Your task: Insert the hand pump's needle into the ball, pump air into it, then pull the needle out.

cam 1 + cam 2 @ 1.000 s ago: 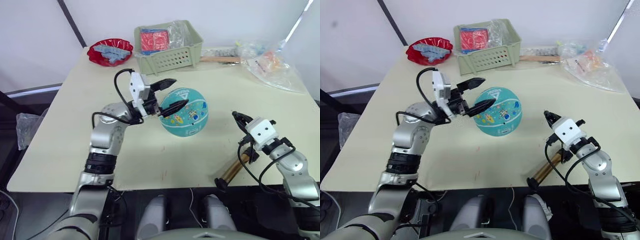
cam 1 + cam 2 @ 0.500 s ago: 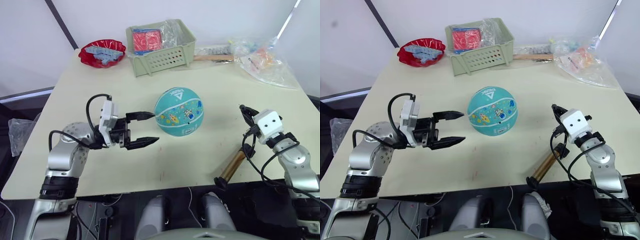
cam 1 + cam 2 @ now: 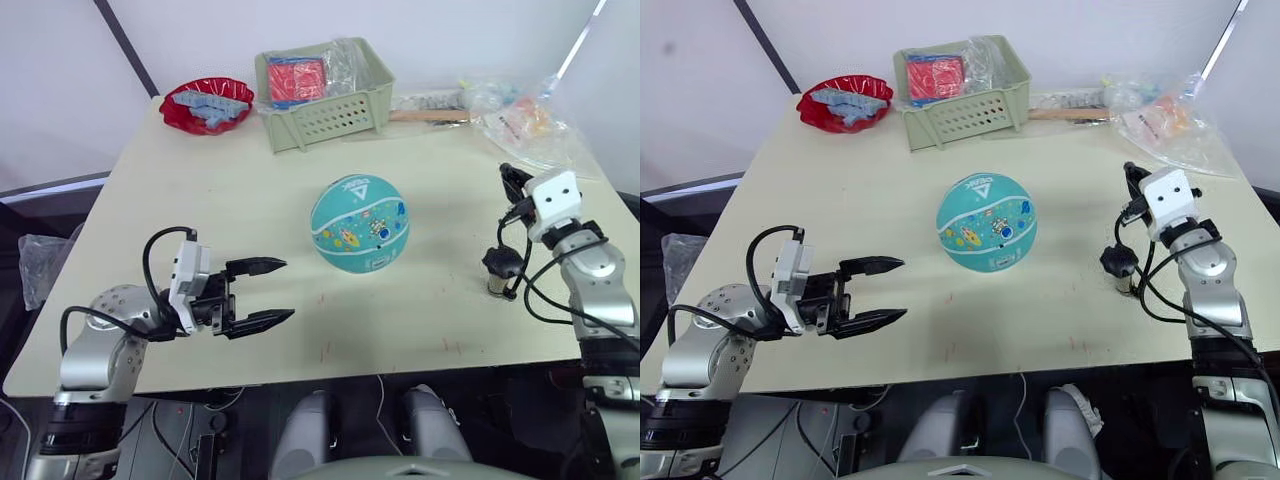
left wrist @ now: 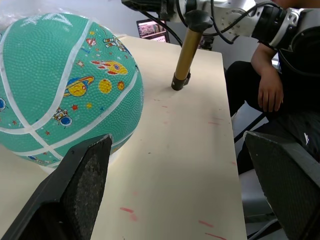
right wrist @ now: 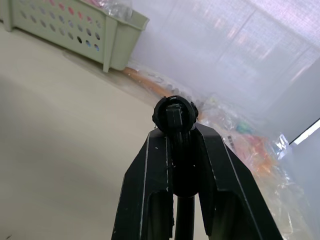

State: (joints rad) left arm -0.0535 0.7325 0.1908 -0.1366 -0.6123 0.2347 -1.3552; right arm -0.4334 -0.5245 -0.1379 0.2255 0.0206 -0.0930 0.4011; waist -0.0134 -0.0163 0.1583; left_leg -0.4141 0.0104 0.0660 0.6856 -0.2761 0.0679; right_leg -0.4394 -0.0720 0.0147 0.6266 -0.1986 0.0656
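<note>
Cream counter (image 3: 250,190), rectangular, bearing all items. Green slotted basket (image 3: 325,95) at the far edge, holding a red packet and clear plastic wrap. Heap of clear plastic bags (image 3: 530,125) at the far right corner, with a wooden stick lying between them and the basket. Teal ball (image 3: 358,222) with white seams and cartoon space prints, near the counter's middle, resting free of both tools. Red bowl (image 3: 205,103) with blue-grey pieces, at the far left corner. Left tool (image 3: 258,294), near the front left edge, its two black fingers spread wide and empty, pointing toward the ball and well apart from it; in the left wrist view the ball sits close before the fingers (image 4: 80,187). Right tool (image 5: 175,125), near the right edge, fingers pressed together on a round black fitting of the hose; whether the needle is there cannot be told. Hand pump (image 4: 184,57), gold-bronze barrel hanging upright from the right tool near the right edge, black top end (image 3: 499,262) uppermost, thin black hose looping from it. A seated person's hand (image 4: 270,92) shows beyond the counter's edge in the left wrist view.
</note>
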